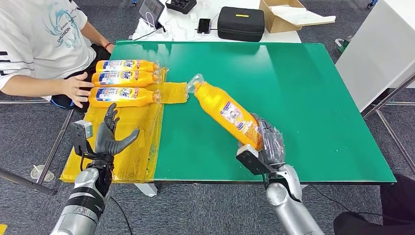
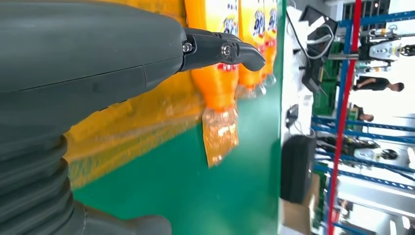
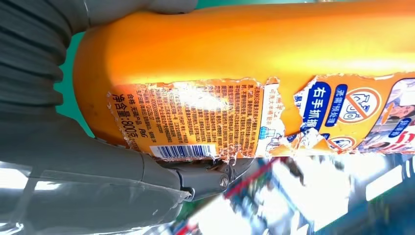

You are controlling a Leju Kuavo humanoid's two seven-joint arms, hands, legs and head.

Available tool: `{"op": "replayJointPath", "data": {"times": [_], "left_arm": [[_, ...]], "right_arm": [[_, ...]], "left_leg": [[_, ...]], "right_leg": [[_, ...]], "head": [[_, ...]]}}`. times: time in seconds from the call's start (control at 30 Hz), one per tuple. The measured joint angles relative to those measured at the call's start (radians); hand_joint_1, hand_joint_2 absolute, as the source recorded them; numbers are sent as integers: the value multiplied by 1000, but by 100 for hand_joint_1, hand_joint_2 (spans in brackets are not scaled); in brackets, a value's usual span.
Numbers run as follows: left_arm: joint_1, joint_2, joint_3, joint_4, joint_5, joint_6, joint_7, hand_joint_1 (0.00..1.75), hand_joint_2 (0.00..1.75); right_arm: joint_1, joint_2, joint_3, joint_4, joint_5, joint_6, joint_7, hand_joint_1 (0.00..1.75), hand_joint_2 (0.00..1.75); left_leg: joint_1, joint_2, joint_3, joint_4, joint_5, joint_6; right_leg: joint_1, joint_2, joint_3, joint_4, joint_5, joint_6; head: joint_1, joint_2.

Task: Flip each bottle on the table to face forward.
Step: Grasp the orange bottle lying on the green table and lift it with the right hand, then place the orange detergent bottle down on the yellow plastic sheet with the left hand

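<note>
My right hand (image 1: 268, 143) grips the base of an orange bottle (image 1: 226, 111) and holds it slanted over the green table (image 1: 303, 98), clear cap pointing to the far left. Up close, the right wrist view shows that bottle (image 3: 244, 58) with its torn back label and barcode. Three more orange bottles (image 1: 125, 79) lie side by side on a yellow plastic sheet (image 1: 132, 142) at the table's left end, blue labels up. My left hand (image 1: 111, 138) hovers open above the sheet, nearer than the bottles. In the left wrist view a dark fingertip (image 2: 244, 51) lies over the row of bottles (image 2: 218, 73).
A person sits at the far left, one hand (image 1: 76, 89) resting against the bottles' bases. Behind the table stand a black case (image 1: 241, 23), a cardboard box (image 1: 288, 13) and a phone (image 1: 204, 25). A white cabinet (image 1: 381, 49) is at the right.
</note>
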Motion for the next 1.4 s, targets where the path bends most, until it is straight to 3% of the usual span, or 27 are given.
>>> {"op": "replayJointPath", "data": {"times": [0.23,0.4,0.53,0.67,0.9,1.07,1.4], "left_arm": [[31,-37,2,-74,81,-81,54,0,175],[37,-52,-4,-97,123,-125,76,0,175],[51,-62,-48,-117,206,-233,114,0,175],[70,-71,-132,-130,307,-361,153,0,175],[84,-73,-310,-136,438,-461,194,0,175],[83,-68,-399,-136,479,-473,199,0,175],[80,-45,-454,-132,507,-454,207,0,175]], "right_arm": [[84,111,-126,-155,-32,-176,-123,175,175],[106,145,-160,-194,-55,-189,-183,175,175],[106,166,-168,-178,-82,-158,-266,175,175],[88,192,-162,-62,-99,-101,-338,175,175],[26,236,1,187,-147,-116,-351,175,175],[-18,263,123,327,-156,-127,-352,175,175],[-69,283,201,438,-126,-149,-357,175,175]], "left_leg": [[-1,-1,0,0,0,0],[-1,0,0,0,0,0],[0,0,0,0,0,0],[0,-1,-1,0,0,0],[0,0,-1,0,0,0],[0,0,-1,0,0,0],[0,0,-1,0,0,0]], "right_leg": [[-1,0,0,0,0,2],[-1,0,0,0,0,2],[-1,0,0,0,0,2],[-1,0,0,0,0,2],[0,0,0,0,0,2],[0,0,0,0,-1,2],[0,0,-1,0,0,2]], "head": [[0,0],[0,0],[0,0],[0,0],[0,0],[0,0],[0,0]]}}
